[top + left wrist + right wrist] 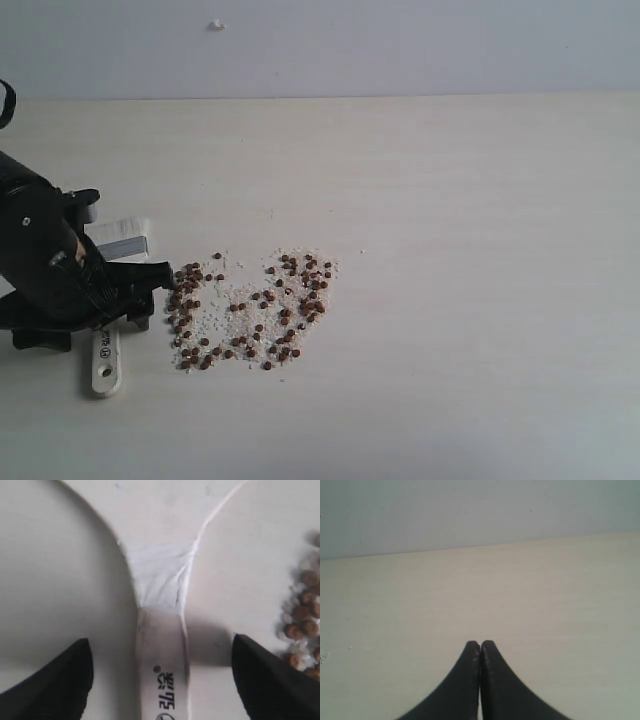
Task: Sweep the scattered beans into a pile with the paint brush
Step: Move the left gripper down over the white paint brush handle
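Observation:
The beans lie scattered in a loose patch with pale grains on the light wooden table. The paint brush lies flat just to their left, its handle end with the hole toward the front and its silver ferrule toward the back. My left gripper is low over the brush, hiding the middle of it. In the left wrist view the gripper is open, its black fingertips on either side of the handle without touching it; some beans lie beside one fingertip. My right gripper is shut and holds nothing.
A pale wall stands along the table's far edge, with a small white mark on it. The right wrist view shows only bare table and wall. The right arm is outside the exterior view.

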You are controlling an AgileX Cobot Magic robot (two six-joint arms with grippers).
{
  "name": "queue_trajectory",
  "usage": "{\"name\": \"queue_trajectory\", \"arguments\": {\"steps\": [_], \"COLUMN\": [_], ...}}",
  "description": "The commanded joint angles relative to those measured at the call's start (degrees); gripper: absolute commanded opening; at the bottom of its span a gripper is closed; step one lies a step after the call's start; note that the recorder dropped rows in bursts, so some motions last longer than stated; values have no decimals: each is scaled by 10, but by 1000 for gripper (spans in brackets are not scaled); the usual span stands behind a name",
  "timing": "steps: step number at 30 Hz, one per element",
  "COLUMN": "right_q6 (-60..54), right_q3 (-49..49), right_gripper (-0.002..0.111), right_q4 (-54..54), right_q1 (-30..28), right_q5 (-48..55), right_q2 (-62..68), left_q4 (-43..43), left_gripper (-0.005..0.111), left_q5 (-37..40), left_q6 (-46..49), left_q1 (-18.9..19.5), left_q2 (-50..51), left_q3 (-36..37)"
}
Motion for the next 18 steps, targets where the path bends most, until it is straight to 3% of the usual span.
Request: {"name": "queue_trajectory", "arguments": {"steps": [1,10,18], "right_q6": [-1,-1,-1], "right_q3": [2,2,2], "right_gripper": [0,0,0], "right_q4": [-2,-2,-2], "right_q1": [-4,-4,-4], "right_q5": [-7,-7,-7], "right_q2": [-3,-3,-3], "left_q4": [8,56,62], "left_gripper": [73,68,64], "left_q5": [-28,-12,123], "left_q6": [-20,-91,-58], "left_q1": [-2,-2,-2], "left_q2": [9,9,10], "left_q3": [13,8,-68]}}
